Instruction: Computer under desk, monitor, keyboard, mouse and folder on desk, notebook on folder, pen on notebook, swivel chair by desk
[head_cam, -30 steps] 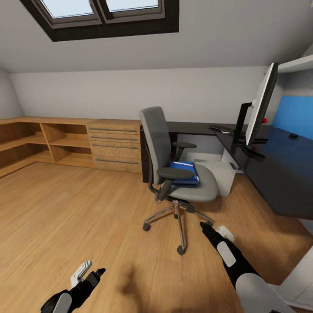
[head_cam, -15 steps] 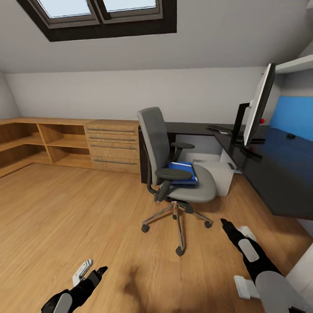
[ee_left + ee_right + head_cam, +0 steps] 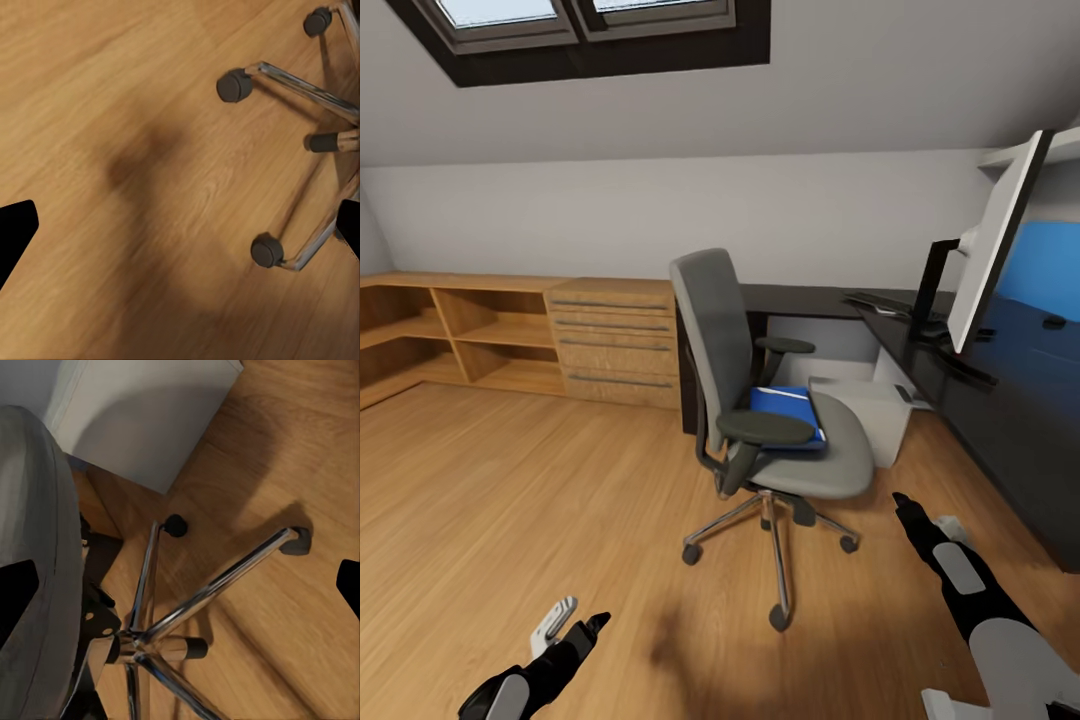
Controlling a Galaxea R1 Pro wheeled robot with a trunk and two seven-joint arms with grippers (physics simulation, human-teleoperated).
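Left end effector [image 3: 592, 627] low over the wood floor [image 3: 480, 500], well apart from the swivel chair [image 3: 770, 400], on the side away from the bench, with fingers wide open and holding nothing. Right end effector [image 3: 908, 508] also open and empty, near the swivel chair's wheels, on the bench side, pointing toward the seat. Seen from the left wrist: black fingertips [image 3: 15, 232] far apart at both edges, bare floor between them, and the shiny chair legs [image 3: 300, 82] with small dark wheels [image 3: 234, 85]. Seen from the right wrist: fingertips [image 3: 15, 592] spread wide too, with the grey seat edge [image 3: 37, 547], the metal legs [image 3: 217, 585] and a white box, the computer [image 3: 142, 412], standing on the floor. Blue folder [image 3: 788, 412] lying flat on the swivel chair seat, behind the near armrest [image 3: 765, 427]. Dark bench [image 3: 1000, 400] just past the swivel chair, wrapping round the corner. Monitor [image 3: 1000, 245] standing on the bench, on the far side from the swivel chair's back. Computer [image 3: 860, 405] on the floor under the bench, right behind the swivel chair. Keyboard [image 3: 880, 300] on the bench, beyond the swivel chair. Small dark thing [image 3: 1053, 322], maybe the mouse, farther along the bench; too small to tell for sure. Wooden shelves and drawers [image 3: 560, 335] along the wall, on the swivel chair's other side.
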